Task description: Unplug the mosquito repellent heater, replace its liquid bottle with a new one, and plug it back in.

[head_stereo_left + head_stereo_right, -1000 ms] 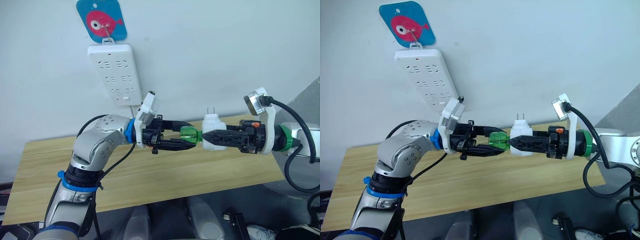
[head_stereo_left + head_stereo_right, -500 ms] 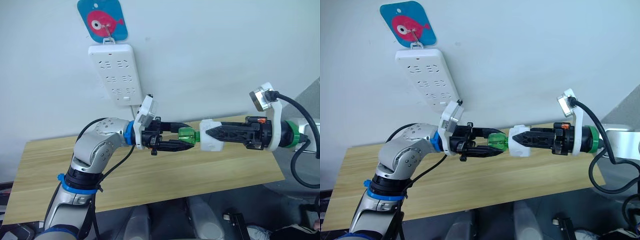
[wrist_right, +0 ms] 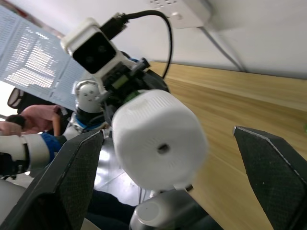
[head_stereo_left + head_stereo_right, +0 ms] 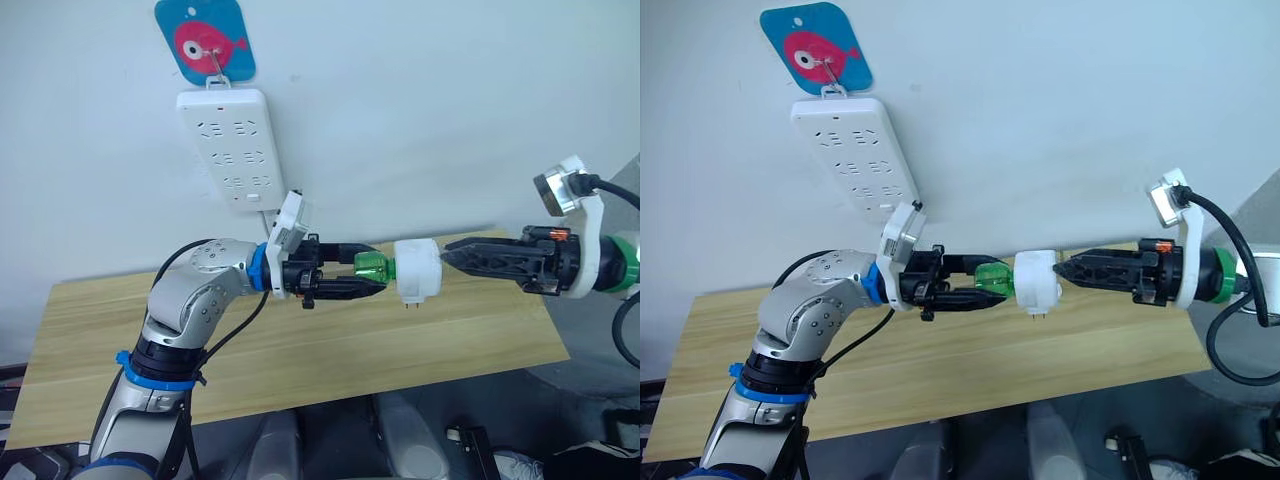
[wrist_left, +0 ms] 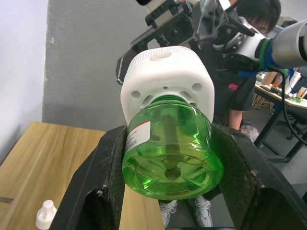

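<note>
Left eye view: the left gripper (image 4: pixel 368 279) clamps the green liquid bottle (image 4: pixel 372 268), with the mosquito repellent heater (image 4: pixel 417 272) on its neck — prongs downward, above the table (image 4: pixel 300 350). The right gripper (image 4: pixel 452 258) is spread open just beside the heater, holding nothing.

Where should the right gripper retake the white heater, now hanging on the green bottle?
Grip the mosquito repellent heater across its rounded white body, coming from the robot's right along its axis. The left gripper holds the green bottle opposite, and the prongs point down.

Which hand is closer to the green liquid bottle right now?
Left. The left hand is clamped on the green bottle, while the right hand is open just beyond the white heater attached to the bottle.
</note>
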